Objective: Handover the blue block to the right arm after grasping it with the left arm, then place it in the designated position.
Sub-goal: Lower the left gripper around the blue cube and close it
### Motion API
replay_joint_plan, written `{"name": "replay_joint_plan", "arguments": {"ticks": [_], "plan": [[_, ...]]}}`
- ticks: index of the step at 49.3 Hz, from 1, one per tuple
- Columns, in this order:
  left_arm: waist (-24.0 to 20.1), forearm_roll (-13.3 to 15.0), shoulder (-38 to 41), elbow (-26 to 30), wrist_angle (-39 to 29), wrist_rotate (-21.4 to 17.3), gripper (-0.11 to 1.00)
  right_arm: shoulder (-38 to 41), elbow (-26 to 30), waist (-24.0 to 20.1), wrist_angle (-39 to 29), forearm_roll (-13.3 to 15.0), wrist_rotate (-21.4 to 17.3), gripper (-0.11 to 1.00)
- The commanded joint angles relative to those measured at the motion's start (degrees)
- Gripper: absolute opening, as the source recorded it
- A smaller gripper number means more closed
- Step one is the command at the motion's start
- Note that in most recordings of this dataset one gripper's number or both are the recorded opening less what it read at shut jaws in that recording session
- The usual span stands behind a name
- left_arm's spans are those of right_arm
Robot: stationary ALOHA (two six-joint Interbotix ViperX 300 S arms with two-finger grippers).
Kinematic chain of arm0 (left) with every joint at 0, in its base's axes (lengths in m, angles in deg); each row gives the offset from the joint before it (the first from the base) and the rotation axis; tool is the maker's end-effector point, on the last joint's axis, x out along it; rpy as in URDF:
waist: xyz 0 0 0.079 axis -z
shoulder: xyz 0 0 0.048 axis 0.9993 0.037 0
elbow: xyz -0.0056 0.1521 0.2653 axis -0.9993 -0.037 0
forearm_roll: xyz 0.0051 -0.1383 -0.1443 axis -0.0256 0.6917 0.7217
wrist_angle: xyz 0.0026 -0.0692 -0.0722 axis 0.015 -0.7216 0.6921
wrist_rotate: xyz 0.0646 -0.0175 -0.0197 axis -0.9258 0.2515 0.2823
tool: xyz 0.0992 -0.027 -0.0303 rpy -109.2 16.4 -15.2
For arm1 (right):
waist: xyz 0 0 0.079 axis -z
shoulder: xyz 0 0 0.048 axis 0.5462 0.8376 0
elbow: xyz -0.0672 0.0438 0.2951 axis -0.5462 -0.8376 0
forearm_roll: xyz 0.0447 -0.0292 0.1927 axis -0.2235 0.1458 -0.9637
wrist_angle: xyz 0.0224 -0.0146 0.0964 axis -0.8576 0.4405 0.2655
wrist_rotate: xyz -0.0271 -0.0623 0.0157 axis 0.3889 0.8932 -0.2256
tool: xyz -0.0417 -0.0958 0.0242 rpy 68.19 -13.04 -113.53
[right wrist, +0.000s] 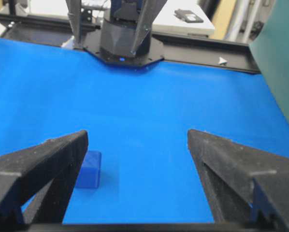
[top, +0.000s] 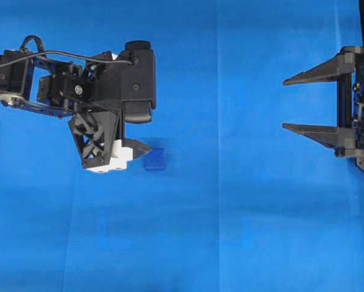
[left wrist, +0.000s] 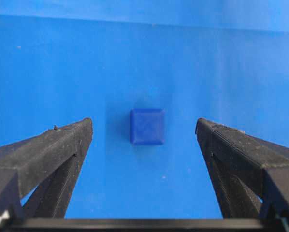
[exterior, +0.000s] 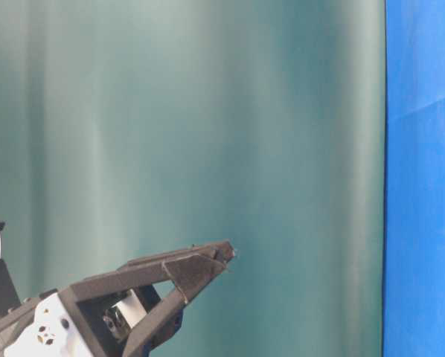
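Blue block (top: 155, 159) sits on the bright blue cloth (top: 231, 231) that covers the table, a little left of the middle in your overhead view, untouched by either arm. Your left gripper (top: 139, 148) hangs just beside the block on its left, jaws spread wide and holding nothing; its white brackets (top: 112, 158) show just left of the block. From the left wrist camera you see the block (left wrist: 147, 126) centred ahead between the two black fingers (left wrist: 62, 145), clear of both, with cloth showing on each side. Your right gripper (top: 287, 103) waits well apart from the block at the right edge, also fully spread and empty, fingers pointing toward the block. The right wrist camera gives you what the others do not: the left arm's base (right wrist: 122, 36) at the far side of the cloth, and the block (right wrist: 88, 169) low on the left, partly hidden behind the near finger (right wrist: 48, 164). The table-level view shows only the left gripper's fingers (exterior: 185, 271) against a green backdrop (exterior: 207, 111); the block is not visible there. Nothing lies between the block and either gripper.
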Motion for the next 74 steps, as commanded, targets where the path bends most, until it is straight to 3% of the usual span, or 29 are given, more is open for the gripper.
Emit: {"name": "replay_joint_plan", "arguments": {"ticks": [1,39,58,74], "plan": [[0.2,-0.1,-1.1,1.6,0.3,0.2,0.92,0.3,1.2,0.2,0.4,-0.2,0.1,0.97],[0.2,-0.1,0.3,-0.5,1.5,1.0,0.92,0.4,1.1,0.2,0.4,-0.3,0.1,0.97],[0.4,-0.1,10.5,-7.1,11.1,1.2,0.92,1.4,1.1,0.2,0.6,-0.3,0.0,0.97],[1.1,-0.1,15.4,-8.9,17.7,2.9,0.92,2.3,0.8,0.2,0.6,-0.4,0.0,0.97]]}}
